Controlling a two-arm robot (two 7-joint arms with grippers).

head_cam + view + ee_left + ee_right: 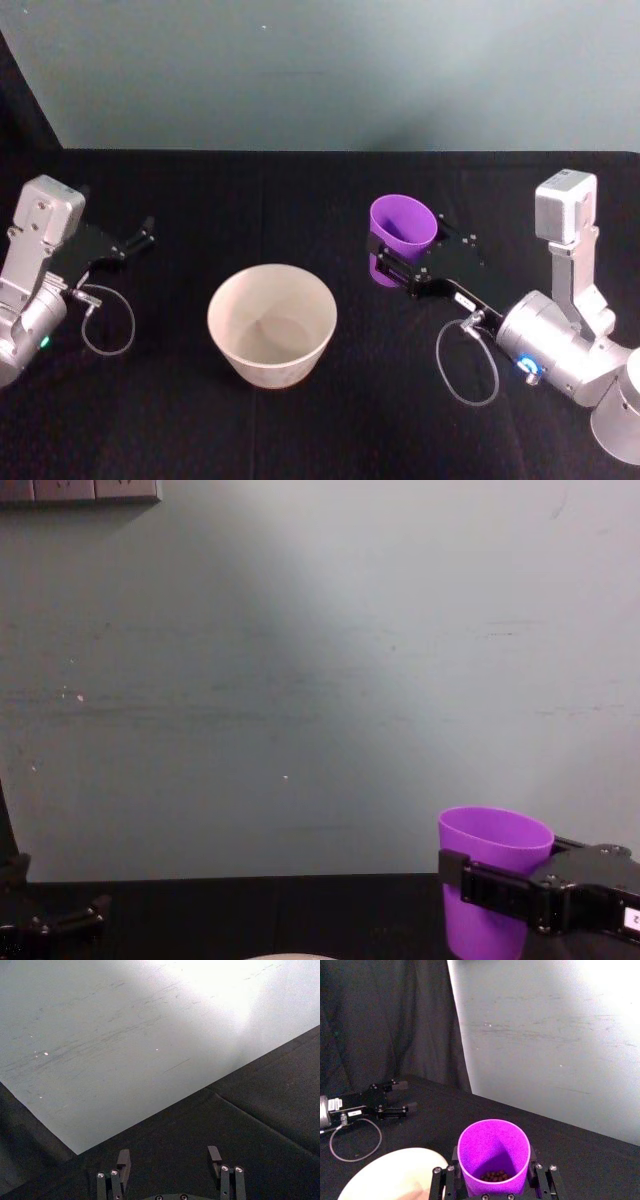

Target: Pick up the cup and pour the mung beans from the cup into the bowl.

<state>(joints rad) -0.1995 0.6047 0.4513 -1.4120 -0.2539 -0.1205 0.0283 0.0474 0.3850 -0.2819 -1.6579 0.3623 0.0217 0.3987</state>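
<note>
Right gripper (400,258) jaws closed round cup (403,224) at mid-wall. Cup upright, right of bowl (270,368), apart from it; mung beans (494,1176) low inside. You have light, smooth plastic, likely slippery and squeezable: grip gently, tip slowly. Left gripper (138,240) idle far left, jaws spread, empty.
</note>
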